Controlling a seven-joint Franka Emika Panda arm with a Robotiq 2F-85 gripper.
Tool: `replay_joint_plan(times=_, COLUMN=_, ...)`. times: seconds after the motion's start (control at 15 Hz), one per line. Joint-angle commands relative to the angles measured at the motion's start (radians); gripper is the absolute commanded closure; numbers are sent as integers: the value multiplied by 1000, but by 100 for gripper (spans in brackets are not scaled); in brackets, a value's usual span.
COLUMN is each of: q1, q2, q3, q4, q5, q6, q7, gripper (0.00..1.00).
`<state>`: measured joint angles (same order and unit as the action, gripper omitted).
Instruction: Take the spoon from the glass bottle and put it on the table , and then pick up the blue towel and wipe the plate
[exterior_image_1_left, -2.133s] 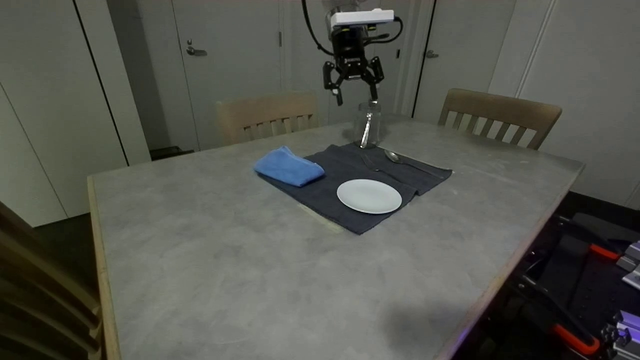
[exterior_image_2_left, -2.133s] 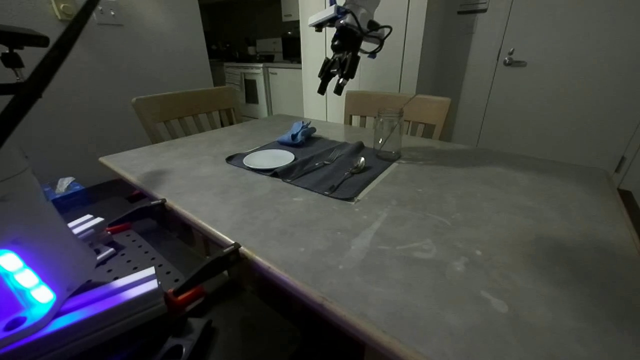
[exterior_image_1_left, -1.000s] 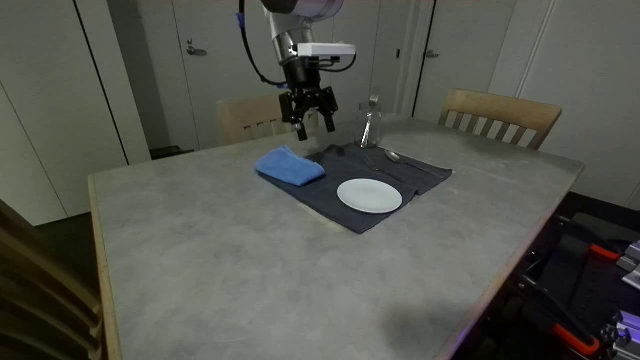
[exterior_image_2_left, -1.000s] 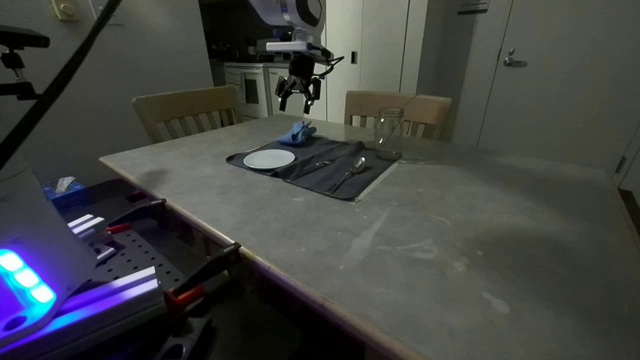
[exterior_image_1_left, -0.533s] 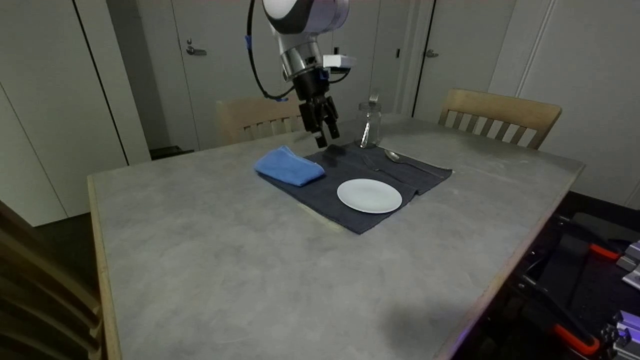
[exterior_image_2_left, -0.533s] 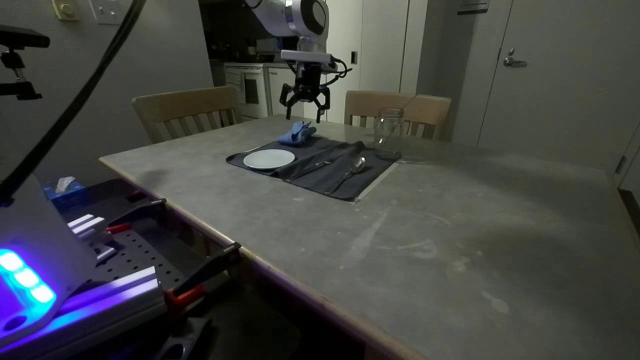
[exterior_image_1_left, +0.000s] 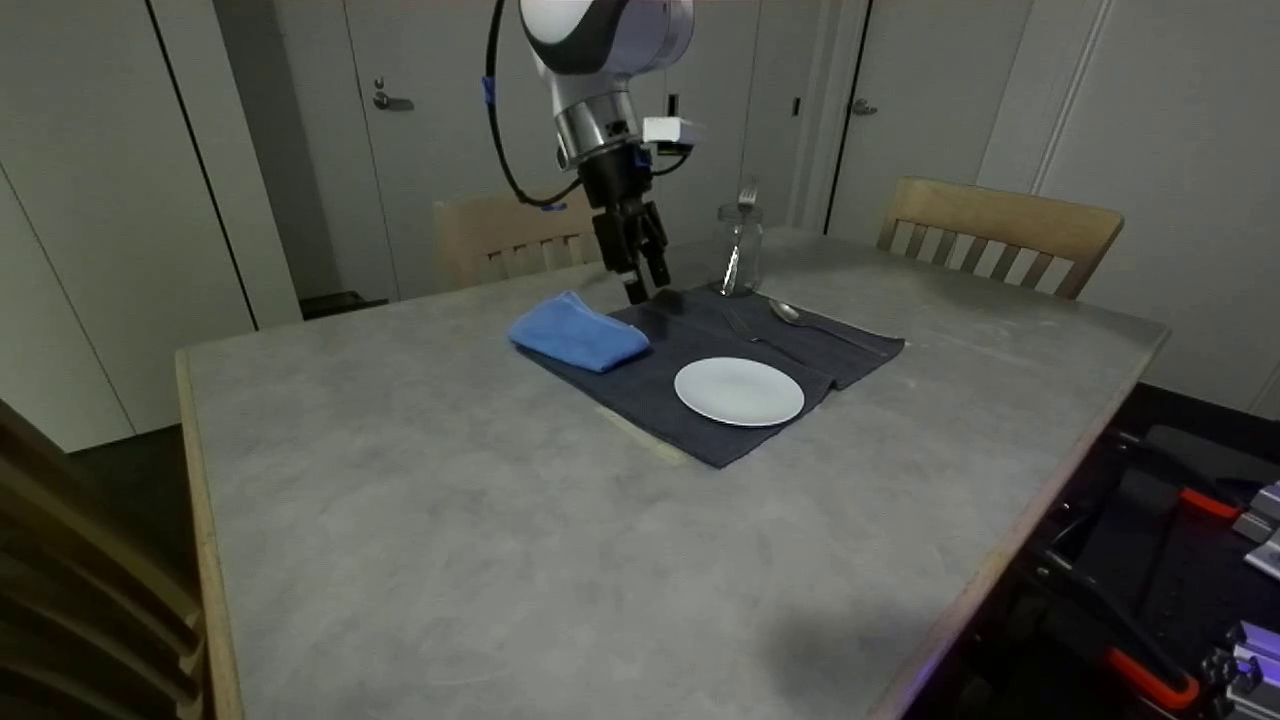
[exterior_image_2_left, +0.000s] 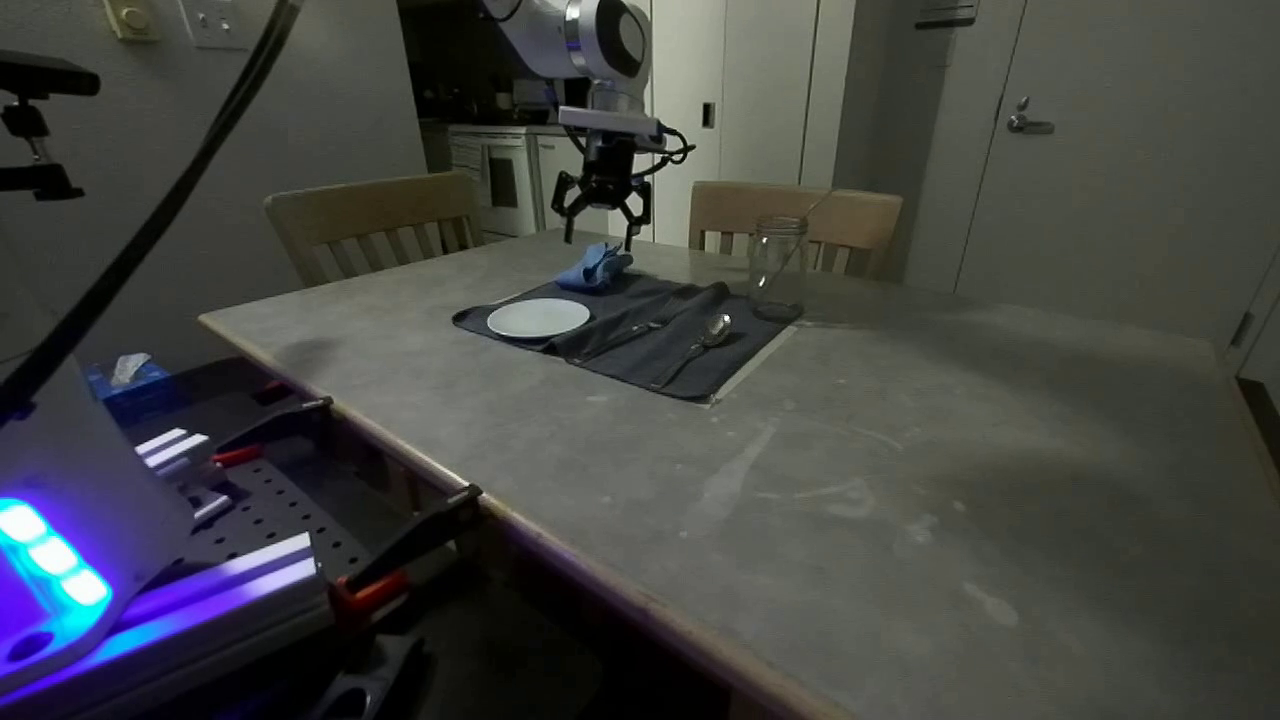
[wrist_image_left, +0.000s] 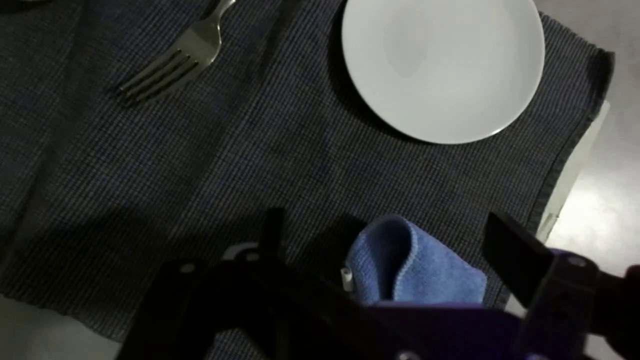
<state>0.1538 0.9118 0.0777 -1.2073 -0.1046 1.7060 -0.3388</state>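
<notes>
Leftmost on the table (exterior_image_1_left: 470, 500), in an exterior view, the blue towel (exterior_image_1_left: 578, 335) lies folded over a corner of the dark mat (exterior_image_1_left: 690, 335). My gripper (exterior_image_1_left: 650, 289) hangs just to its right and higher, fingers wide apart, holding nothing; I take picking up the towel to be the step in hand. If I drop straight from here, a finger could land on mat rather than cloth, and closing could pinch both, dragging everything set there. The wrist view shows an open fold in the towel, so a shallow bite might catch one layer and let the rest slip. Further right, the plate (exterior_image_1_left: 739, 392) rests on the mat; it looks light, and wiping too hard could slide it, since the fabric beneath is creased. At the mat's far edge stands the glass jar (exterior_image_1_left: 752, 262), what looks like a fork (exterior_image_1_left: 748, 196) leaning out of its mouth; swinging wide, I could catch the tines and tip it. A second fork (wrist_image_left: 201, 42) and, rightmost, the spoon (exterior_image_1_left: 787, 314) lie on the mat, where a tug could scatter them. With the spoon outside the jar, I judge its step settled, unless the leaning piece is meant.
</notes>
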Motion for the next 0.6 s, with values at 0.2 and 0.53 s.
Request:
replay_joint_plan(times=0.2, q1=-49, q2=-22, q3=85, q4=-93, q5=84, q6=187, q7=-44, gripper=0)
replay_joint_plan(times=0.53, q1=-59, q2=-17, q3=103, q4=-148, q5=130, q6=282, q7=-30, gripper=0)
